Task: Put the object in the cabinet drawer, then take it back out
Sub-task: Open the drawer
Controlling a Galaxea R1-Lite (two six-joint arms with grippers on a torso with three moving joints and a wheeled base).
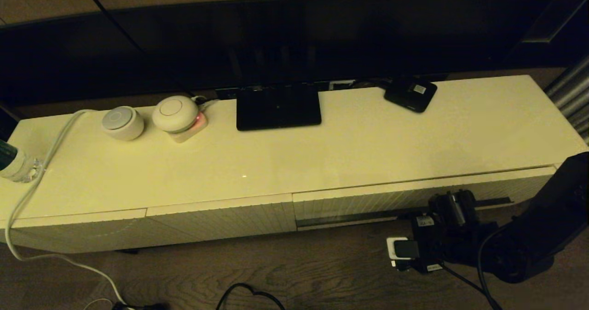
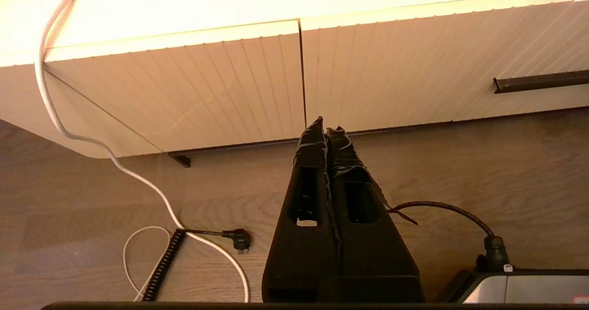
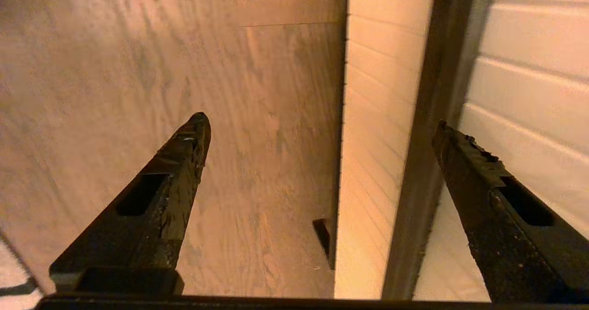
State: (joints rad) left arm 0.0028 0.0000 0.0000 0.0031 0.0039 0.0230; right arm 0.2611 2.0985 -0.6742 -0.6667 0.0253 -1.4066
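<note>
The object is out of view. The cabinet drawer (image 1: 414, 197) is closed; its ribbed cream front forms the right half of the low cabinet, with a long dark handle groove (image 1: 349, 217) along it. My right gripper (image 1: 451, 204) is at that front near the groove's right part. In the right wrist view the right gripper (image 3: 320, 121) is open and empty. One finger (image 3: 487, 181) lies over the ribbed front (image 3: 377, 117) past the groove (image 3: 437, 94), the other over the floor. My left gripper (image 2: 324, 123) is shut and empty, low before the cabinet's left half.
On the cabinet top (image 1: 368, 149) stand a black screen foot (image 1: 278, 105), a small black box with a white label (image 1: 410, 94) and two round white devices (image 1: 123, 122). A white cable (image 1: 32, 186) hangs over the left end. Cables and a plug (image 2: 237, 238) lie on the wooden floor.
</note>
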